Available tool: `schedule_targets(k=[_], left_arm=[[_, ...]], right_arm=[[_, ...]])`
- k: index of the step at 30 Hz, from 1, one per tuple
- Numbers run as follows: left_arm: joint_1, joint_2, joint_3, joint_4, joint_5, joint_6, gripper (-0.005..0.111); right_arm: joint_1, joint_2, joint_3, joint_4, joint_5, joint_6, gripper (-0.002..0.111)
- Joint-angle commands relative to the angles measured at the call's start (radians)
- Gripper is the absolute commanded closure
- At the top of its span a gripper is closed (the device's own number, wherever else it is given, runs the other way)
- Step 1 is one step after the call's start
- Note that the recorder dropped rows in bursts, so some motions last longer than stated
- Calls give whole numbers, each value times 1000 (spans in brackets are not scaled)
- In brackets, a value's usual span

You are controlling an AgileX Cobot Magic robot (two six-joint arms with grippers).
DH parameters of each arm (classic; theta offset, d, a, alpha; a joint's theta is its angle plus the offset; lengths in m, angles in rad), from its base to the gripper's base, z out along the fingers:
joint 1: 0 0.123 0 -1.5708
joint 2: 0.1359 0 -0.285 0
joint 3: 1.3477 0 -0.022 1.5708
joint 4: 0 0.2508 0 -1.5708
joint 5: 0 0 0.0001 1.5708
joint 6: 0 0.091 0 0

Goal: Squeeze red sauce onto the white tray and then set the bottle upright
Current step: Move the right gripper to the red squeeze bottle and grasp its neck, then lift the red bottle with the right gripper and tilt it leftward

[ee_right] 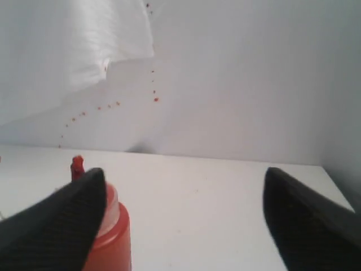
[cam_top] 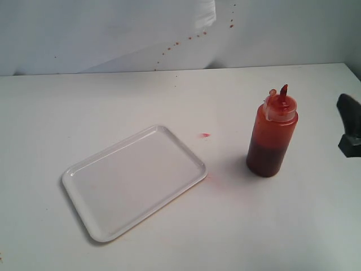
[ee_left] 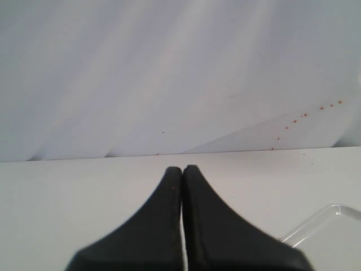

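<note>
White table [cam_top: 67, 101] against a red-speckled white backdrop [cam_top: 84, 34].

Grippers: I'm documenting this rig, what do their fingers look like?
The left gripper has two matte black fingers, broad at the base, tapering to rounded tips. The right gripper has matching fingers, with a faint woven texture. No cables or markings show.

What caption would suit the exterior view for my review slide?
Upright red sauce bottle beside a clean white tray, with a small red smear on the table between them.
</note>
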State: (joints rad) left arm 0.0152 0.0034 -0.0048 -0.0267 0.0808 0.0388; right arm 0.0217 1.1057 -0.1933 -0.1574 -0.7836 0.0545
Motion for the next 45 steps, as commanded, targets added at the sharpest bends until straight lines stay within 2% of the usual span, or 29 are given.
schedule_targets(k=[1,4,12,20,24,45], left_arm=[[-4,-3,5,-9,3,-4,107],[-4,-3,5,-9,3,-4,107],[-4,-3,5,-9,3,-1,107],[-4,-3,5,-9,3,-4,107],[-4,-3,5,-9,3,-2,107],[-4,-3,5,-9,3,-6,107]], right_arm=[[-5,78,-7,-45,-18,31,14],[-5,120,-7,-81,-16,98,8],[-5,243,-7,-244,-34,138,7],[-5,444,-20,-285,-354,123,7],[-5,555,-122,-387,-354,123,7],[2,787,-345,-427,-327,108,7]])
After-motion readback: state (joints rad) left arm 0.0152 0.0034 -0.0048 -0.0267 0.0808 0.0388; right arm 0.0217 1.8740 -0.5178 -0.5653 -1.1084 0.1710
